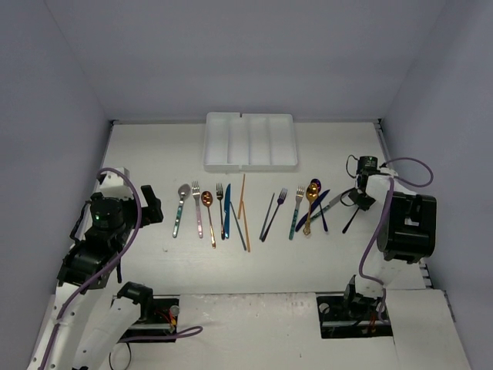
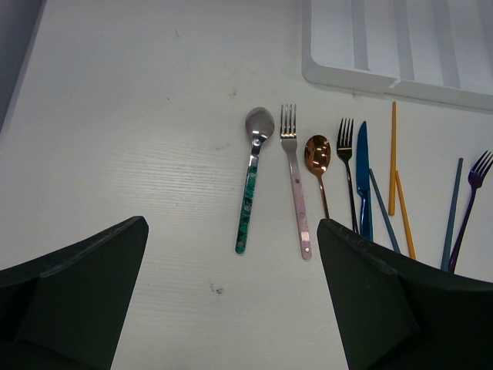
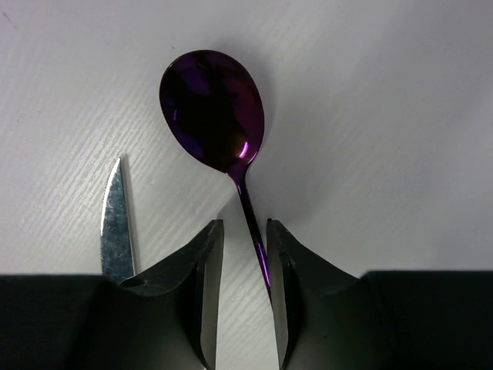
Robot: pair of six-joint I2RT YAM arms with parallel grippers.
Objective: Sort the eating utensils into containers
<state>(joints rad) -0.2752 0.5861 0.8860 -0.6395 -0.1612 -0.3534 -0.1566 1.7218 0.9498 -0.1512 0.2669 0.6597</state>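
The white table (image 1: 154,154) carried the white cutlery tray (image 1: 250,164) at the middle of its far edge, and the eating utensils (image 1: 226,208) lay in a loose row across the table's middle, apart from the tray. Over the table's left side the left gripper (image 2: 231,223) hung with its jaws spread wide and nothing between them. At the row's right end the right gripper (image 3: 244,225) stood with its jaws close on either side of the purple spoon (image 3: 212,108) handle, though whether they pinched it could not be told; a silver knife tip (image 3: 115,223) lay just beside.
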